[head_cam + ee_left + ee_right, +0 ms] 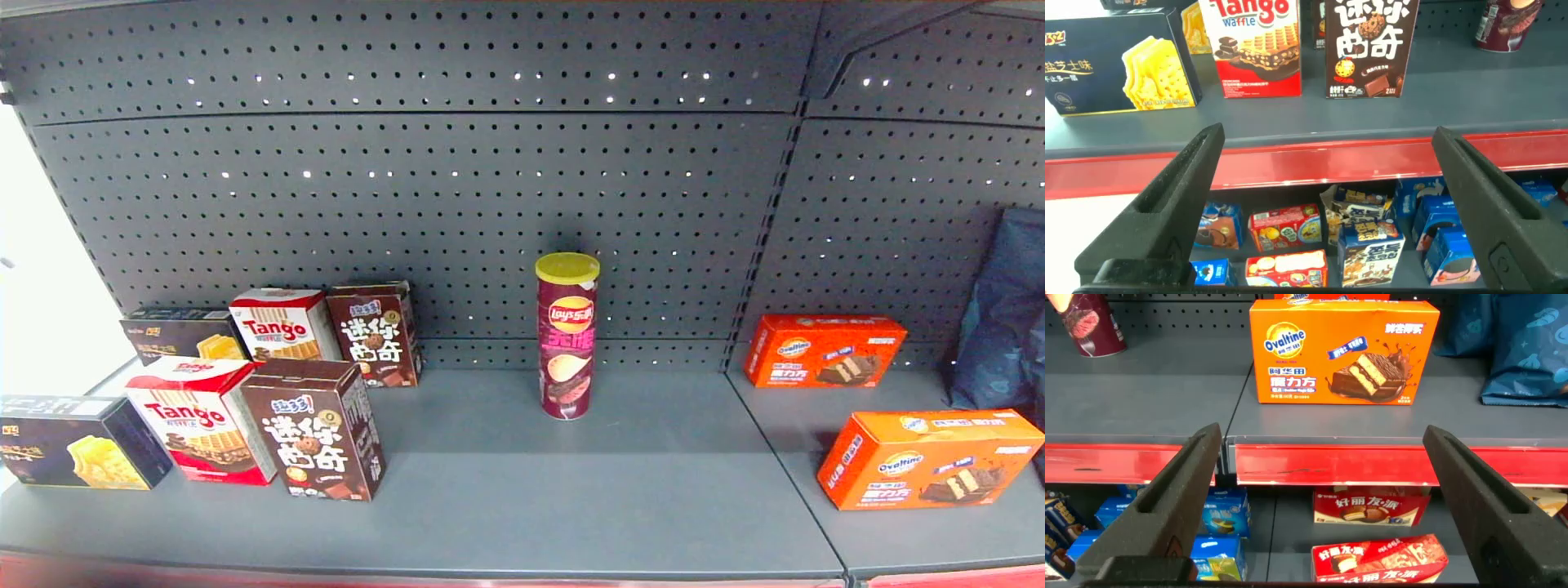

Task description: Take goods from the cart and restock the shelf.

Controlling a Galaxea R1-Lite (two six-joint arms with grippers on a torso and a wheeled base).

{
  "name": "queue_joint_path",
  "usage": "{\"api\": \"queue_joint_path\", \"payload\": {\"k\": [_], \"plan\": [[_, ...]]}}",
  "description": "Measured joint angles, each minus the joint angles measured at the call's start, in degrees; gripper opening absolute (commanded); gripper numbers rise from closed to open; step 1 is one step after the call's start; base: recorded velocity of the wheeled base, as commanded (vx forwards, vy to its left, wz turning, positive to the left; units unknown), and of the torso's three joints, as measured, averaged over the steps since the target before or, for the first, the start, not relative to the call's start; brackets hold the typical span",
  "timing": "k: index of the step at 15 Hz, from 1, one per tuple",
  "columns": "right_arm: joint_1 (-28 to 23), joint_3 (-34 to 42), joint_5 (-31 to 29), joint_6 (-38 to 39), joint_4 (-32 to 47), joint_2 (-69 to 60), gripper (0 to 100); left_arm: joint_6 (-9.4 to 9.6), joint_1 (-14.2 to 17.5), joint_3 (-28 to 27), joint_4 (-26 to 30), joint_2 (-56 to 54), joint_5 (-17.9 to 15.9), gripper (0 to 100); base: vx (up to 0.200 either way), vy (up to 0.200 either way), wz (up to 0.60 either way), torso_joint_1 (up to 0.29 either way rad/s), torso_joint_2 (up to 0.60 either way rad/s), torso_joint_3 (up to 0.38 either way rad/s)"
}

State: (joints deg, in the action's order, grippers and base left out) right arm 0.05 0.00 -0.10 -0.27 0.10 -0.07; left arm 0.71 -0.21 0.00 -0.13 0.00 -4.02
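- Grey shelf deck [571, 498] with a red front edge lies before you, backed by a perforated panel [408, 188].
- Your left gripper [1328, 135] and right gripper [1321, 433] face that edge, both spread wide and empty.
- At the left you have six boxes in two rows: two dark cracker boxes [77, 441], two red wafer boxes [204, 429] and two brown cookie boxes [318, 429].
- At the right there are two orange boxes [927, 457], one behind the other.
- One chip can [566, 343] stands upright mid-shelf, near the panel.
- Two blue bags lean at the far right.

Picture edges cut off the chips can [1509, 24] and the blue bags [1008, 327].
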Motion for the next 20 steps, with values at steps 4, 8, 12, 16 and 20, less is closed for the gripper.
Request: {"api": "queue_joint_path", "payload": {"k": [4, 8, 12, 16, 20], "plan": [[0.00, 0.00, 0.00, -0.05, 0.00, 0.00, 100, 0.00, 0.00, 0.00, -0.02, 0.00, -0.02, 100, 0.000, 0.000, 0.00, 0.000, 0.00, 0.000], [0.02, 0.00, 0.00, 0.00, 0.00, 0.00, 100, 0.00, -0.04, 0.00, -0.02, 0.00, -0.02, 100, 0.000, 0.000, 0.00, 0.000, 0.00, 0.000], [0.00, 0.00, 0.00, 0.13, 0.00, 0.00, 100, 0.00, -0.06, 0.00, -0.02, 0.00, -0.02, 100, 0.000, 0.000, 0.30, 0.002, 0.00, 0.002], [-0.05, 0.00, 0.00, 0.11, 0.00, 0.00, 100, 0.13, -0.09, 0.00, 0.06, 0.00, -0.11, 100, 0.000, 0.000, 0.60, 0.008, 0.00, 0.001], [0.00, 0.00, 0.00, 0.13, 0.01, 0.00, 100, -0.13, -0.04, 0.00, 0.02, 0.00, 0.20, 100, 0.000, 0.000, 0.60, 0.000, 0.00, 0.002]]}}
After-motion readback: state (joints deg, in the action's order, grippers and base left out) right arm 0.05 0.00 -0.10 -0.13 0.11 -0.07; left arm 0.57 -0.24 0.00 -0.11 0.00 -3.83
